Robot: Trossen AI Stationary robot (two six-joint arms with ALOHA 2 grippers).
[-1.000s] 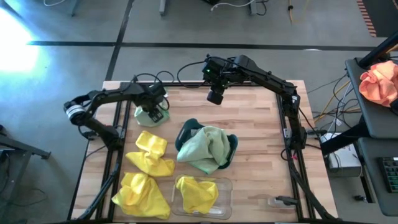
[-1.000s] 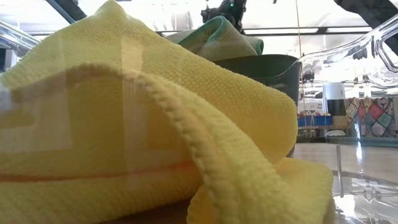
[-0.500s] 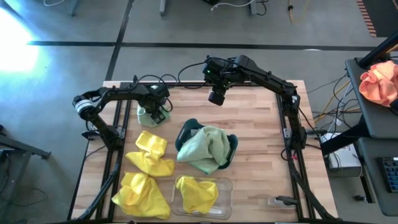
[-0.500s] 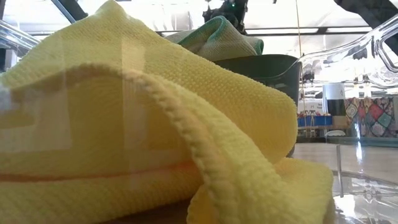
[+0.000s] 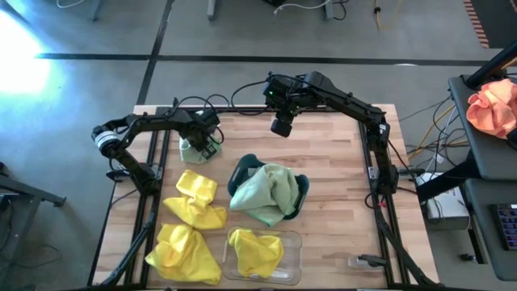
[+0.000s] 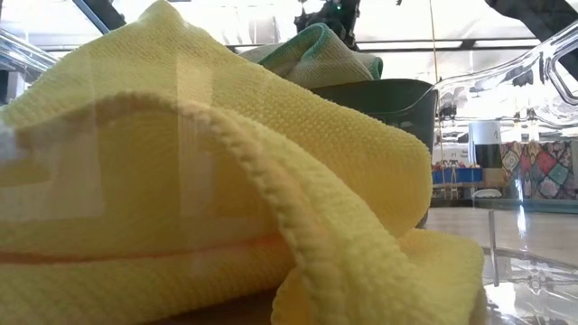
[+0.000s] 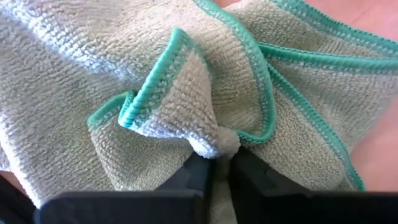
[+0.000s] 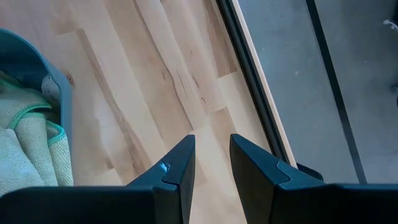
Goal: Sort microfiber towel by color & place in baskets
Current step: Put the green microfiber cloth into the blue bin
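At the table's far left, my left gripper (image 5: 202,144) is shut on a crumpled pale green microfiber towel (image 5: 191,149) with a teal hem, which lies on the wood. My right gripper (image 5: 280,126) hangs open over bare wood at the far middle, with nothing between its fingers (image 8: 177,168). The dark teal basket (image 5: 300,187) at mid-table holds pale green towel (image 5: 269,192) draped over its rim. The clear basket (image 5: 291,241) at the near edge holds a yellow towel (image 5: 255,252). Two more yellow towels (image 5: 195,198) (image 5: 184,252) lie on the table at the left. My left gripper pinches a raised fold (image 7: 219,144) of the pale green towel between its two fingers (image 7: 198,172), beside a curl of the teal hem (image 7: 152,87). It comes from above, pointing down. The rest of the towel lies slack and bunched on the table around the fingers.
Bare wood spreads over the table's right half (image 5: 339,202). Dark frame rails (image 5: 378,174) run along both sides. An orange-pink cloth (image 5: 493,109) lies on a stand off the table's right. In the low view the yellow towel (image 6: 181,181) in the clear basket blocks most of the scene.
The pale green towel under my left gripper shows as a smaller patch than a second ago, gathered in beneath the fingers. My right gripper has kept still.
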